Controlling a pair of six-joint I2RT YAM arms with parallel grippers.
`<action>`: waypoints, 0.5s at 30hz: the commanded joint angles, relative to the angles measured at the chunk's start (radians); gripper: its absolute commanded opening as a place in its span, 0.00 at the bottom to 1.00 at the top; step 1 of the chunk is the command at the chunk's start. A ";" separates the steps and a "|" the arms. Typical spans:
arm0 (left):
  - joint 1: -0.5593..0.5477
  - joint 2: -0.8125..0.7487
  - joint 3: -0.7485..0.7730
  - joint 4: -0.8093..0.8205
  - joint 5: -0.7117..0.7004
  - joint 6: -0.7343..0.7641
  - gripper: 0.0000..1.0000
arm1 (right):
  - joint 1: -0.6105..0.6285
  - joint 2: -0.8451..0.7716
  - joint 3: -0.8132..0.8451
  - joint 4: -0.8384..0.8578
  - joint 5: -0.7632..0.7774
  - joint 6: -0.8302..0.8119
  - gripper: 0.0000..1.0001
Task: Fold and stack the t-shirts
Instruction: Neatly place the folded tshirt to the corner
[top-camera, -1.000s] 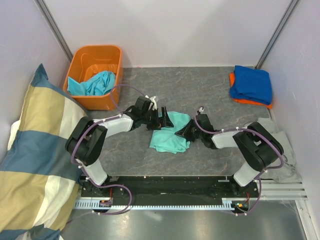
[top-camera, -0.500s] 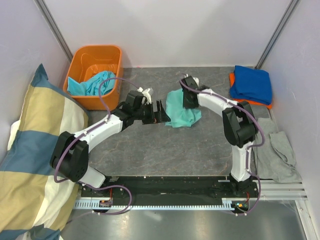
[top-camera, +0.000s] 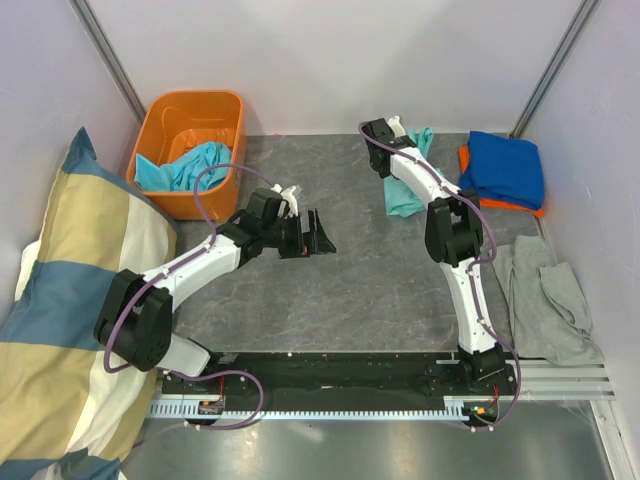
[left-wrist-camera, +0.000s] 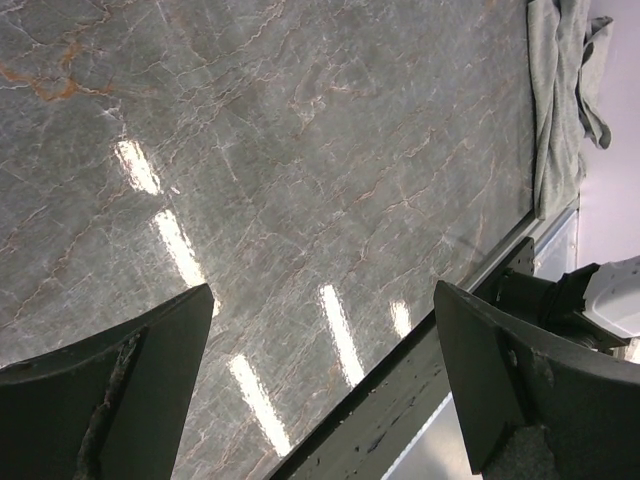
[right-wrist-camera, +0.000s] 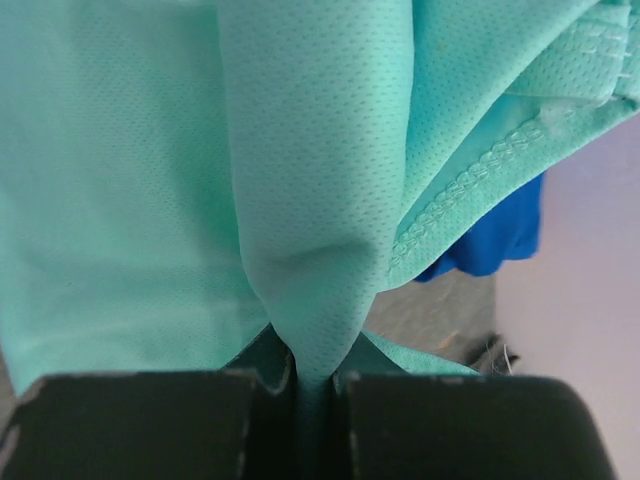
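Note:
My right gripper (top-camera: 408, 135) is shut on a mint-teal t-shirt (top-camera: 403, 195) and holds it up at the back of the table, the cloth hanging beside the arm. In the right wrist view the mint fabric (right-wrist-camera: 300, 200) is pinched between the closed fingers (right-wrist-camera: 150, 425). A folded royal blue t-shirt (top-camera: 503, 168) lies on an orange one (top-camera: 466, 160) at the back right. Turquoise t-shirts (top-camera: 190, 166) lie in the orange bin (top-camera: 190, 108). My left gripper (top-camera: 318, 233) is open and empty over the bare table middle; its fingers (left-wrist-camera: 110, 400) show in the left wrist view.
A grey cloth (top-camera: 545, 300) lies at the right edge, also in the left wrist view (left-wrist-camera: 560, 90). A big blue-and-cream striped pillow (top-camera: 70, 310) fills the left side. The grey marble table (top-camera: 330, 300) ends at a black rail in front.
My right arm has carried the mint-teal t-shirt from the table middle up to the back right, toward the blue stack. My left gripper stayed near the middle, still open.

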 joint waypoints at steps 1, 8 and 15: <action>0.024 -0.030 -0.007 -0.011 0.008 0.048 1.00 | -0.062 0.046 0.071 0.027 0.178 -0.112 0.00; 0.136 -0.014 0.013 -0.028 0.048 0.066 1.00 | -0.106 0.101 0.140 0.205 0.293 -0.271 0.00; 0.167 0.042 0.020 -0.023 0.075 0.068 1.00 | -0.135 0.084 0.146 0.363 0.328 -0.366 0.00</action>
